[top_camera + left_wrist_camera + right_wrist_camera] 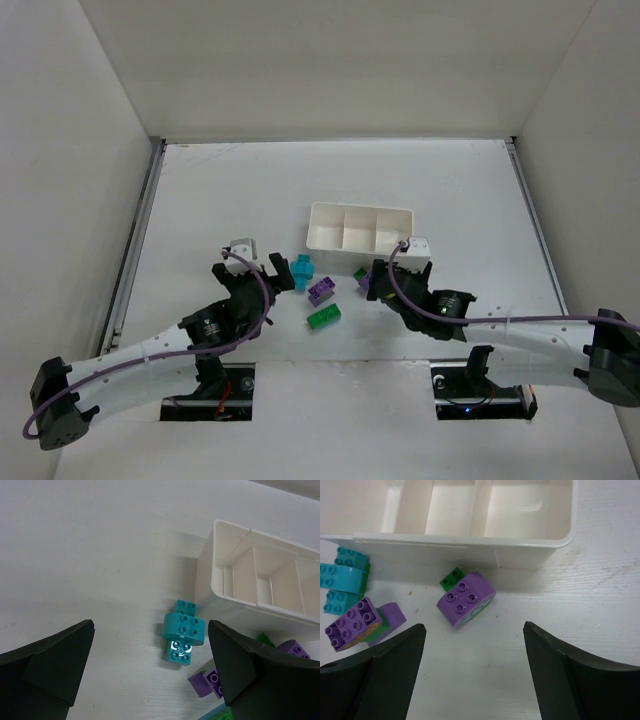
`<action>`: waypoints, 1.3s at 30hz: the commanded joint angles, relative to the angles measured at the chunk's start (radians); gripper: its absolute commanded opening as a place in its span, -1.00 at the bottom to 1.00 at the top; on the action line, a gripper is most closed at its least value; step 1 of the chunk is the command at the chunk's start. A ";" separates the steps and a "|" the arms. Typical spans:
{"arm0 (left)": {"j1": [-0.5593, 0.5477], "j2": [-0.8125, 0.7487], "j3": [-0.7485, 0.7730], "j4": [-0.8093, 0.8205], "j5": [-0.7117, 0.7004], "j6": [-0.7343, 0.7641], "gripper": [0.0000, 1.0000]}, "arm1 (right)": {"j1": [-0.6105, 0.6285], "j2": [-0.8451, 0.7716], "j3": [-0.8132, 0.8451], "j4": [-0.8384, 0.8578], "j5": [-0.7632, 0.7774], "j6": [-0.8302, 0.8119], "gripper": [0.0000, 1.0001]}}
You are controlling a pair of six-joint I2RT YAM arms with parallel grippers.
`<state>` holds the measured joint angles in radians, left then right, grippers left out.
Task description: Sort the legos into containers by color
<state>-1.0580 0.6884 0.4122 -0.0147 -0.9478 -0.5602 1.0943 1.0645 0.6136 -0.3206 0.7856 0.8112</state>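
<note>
The white three-compartment tray (322, 238) stands at mid table, and all the compartments I can see are empty. A cyan lego stack (302, 270) lies left of it, with a purple lego (322, 290) and a green lego (323, 317) nearer me. My left gripper (283, 273) is open and empty, just left of the cyan stack (183, 631). My right gripper (372, 284) is open and empty over a rounded purple lego (466, 599) that touches a small green lego (452, 578) by the tray's front wall (470, 550).
In the right wrist view, the cyan stack (342, 580) and a purple lego on a green one (350, 622) lie at the left. In the left wrist view, the tray (207, 575) is at the upper right. White walls enclose the table.
</note>
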 commanded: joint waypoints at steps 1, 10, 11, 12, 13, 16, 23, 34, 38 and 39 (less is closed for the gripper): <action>0.019 -0.013 0.043 -0.019 0.032 -0.043 1.00 | -0.004 0.018 0.032 0.045 0.000 -0.020 0.70; 0.072 -0.003 0.039 0.050 0.096 -0.041 1.00 | -0.003 0.069 0.061 0.054 -0.037 -0.003 -0.38; 0.074 -0.009 0.037 0.045 0.095 -0.052 1.00 | -0.004 0.083 0.073 0.048 -0.042 -0.003 -0.51; 0.079 -0.015 0.039 0.030 0.101 -0.069 1.00 | -0.004 0.095 0.084 0.043 -0.043 -0.006 -0.54; 0.083 -0.018 0.052 -0.002 0.107 -0.093 1.00 | -0.004 0.104 0.092 0.037 -0.036 -0.004 -0.52; 0.094 0.008 0.111 -0.085 0.133 -0.093 1.00 | -0.006 0.135 0.095 0.044 -0.034 0.015 0.16; 0.117 0.050 0.143 -0.111 0.172 -0.044 -0.42 | -0.043 0.253 0.156 0.032 -0.052 0.020 0.61; 0.120 0.003 0.036 -0.035 0.198 -0.127 -0.34 | -0.095 0.371 0.178 0.092 -0.089 0.059 0.70; 0.112 -0.029 -0.013 0.019 0.198 -0.126 -0.27 | -0.130 0.388 0.178 0.126 -0.109 0.054 0.77; 0.114 -0.033 -0.015 0.021 0.199 -0.124 -0.23 | -0.138 0.391 0.172 0.136 -0.118 0.055 0.77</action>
<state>-0.9413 0.6849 0.4133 -0.0677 -0.7513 -0.6720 0.9798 1.4506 0.7532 -0.2531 0.6838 0.8539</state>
